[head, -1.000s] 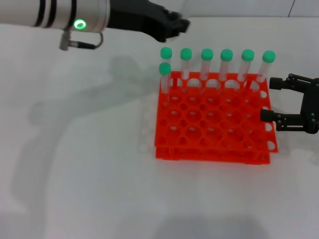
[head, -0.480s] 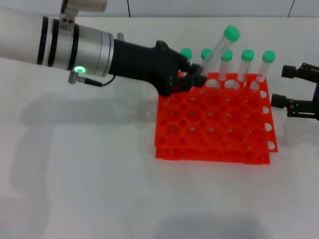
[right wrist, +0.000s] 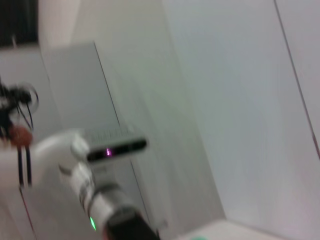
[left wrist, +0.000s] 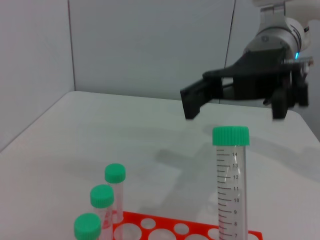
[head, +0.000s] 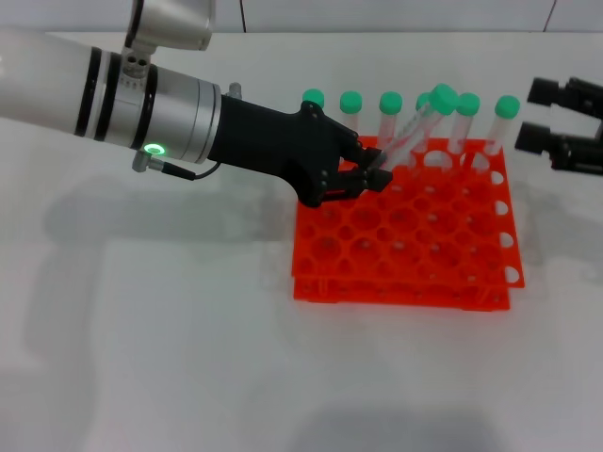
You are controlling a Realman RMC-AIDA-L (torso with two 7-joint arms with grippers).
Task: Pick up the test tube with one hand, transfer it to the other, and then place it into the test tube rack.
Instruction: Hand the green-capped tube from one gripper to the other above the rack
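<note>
The left gripper [head: 375, 176] is clamped on the lower part of the test tube [head: 419, 127], holding it over the back-left part of the orange rack [head: 405, 250]. The tube leans away from the fingers, its green cap up beside the caps of the spare tubes [head: 351, 102] standing along the rack's far row (six others, as far as the head view shows). Held low like this, the capped upper half stays free, which is probably the point: the other hand needs bare tube to take hold of. The right gripper [head: 556, 122] is moving just past the rack's far right corner, off to the side of the tube, its fingers spread wide and turned toward the rack, apart from everything. In the left wrist view it shows beyond the cap, gaping. The handover looks like the step due next.
</note>
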